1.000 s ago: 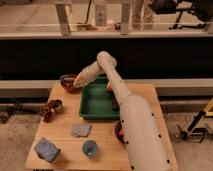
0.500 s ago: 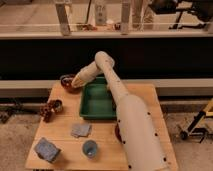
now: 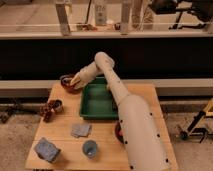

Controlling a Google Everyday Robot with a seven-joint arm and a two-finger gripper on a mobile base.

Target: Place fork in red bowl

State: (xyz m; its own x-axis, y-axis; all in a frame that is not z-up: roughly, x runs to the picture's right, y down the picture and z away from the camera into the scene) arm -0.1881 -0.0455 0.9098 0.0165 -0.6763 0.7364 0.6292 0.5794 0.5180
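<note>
Reaching out from my long white arm [image 3: 131, 120], my tool [image 3: 73, 83] hangs at the far left corner of the wooden surface [image 3: 65, 125], directly over the red bowl [image 3: 66, 82]. Its tip overlaps the bowl's right side, so the bowl lies just under and slightly left of the tool. I cannot tell from this view how wide the tool stands, and I cannot make out the fork, either in the tool or in the bowl.

To the right of the bowl, touching or nearly touching it, sits a green tray [image 3: 96, 102], and my arm crosses above the tray's far right corner. Along the left edge of the surface, nearer than the bowl, there is a dark reddish cluster [image 3: 46, 110] with a small round cup [image 3: 58, 105] just beside it; I cannot say what the cluster is. Near the front, a grey folded cloth [image 3: 80, 130] lies below the tray, a blue-grey sponge-like block [image 3: 47, 149] rests at the near left corner, and a small blue cup [image 3: 90, 148] stands upright between the block and my arm. A dark maroon bowl [image 3: 118, 132] peeks out from behind my arm, near the tray's front right corner.
</note>
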